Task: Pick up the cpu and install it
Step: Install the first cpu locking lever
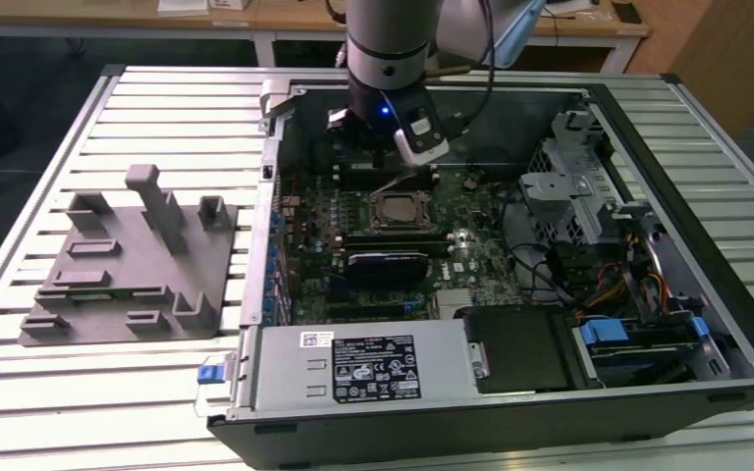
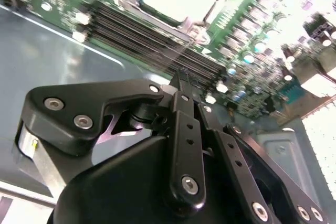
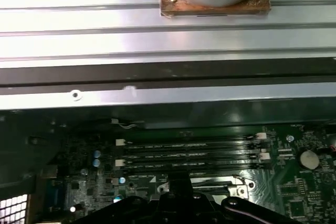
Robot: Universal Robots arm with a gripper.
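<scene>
Silver-grey cpu apparently seated; gripper, clenched on nothing, just beyond it, where a low pass could snag the latch lever and jar it

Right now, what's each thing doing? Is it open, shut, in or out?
computer case: lying on its side, lid off, open.
cpu: seated flat on the motherboard, not held.
gripper: low inside the case, close above the board beside the cpu.
grey fixture: standing on the table, outside the case, at the exterior view's left.
</scene>
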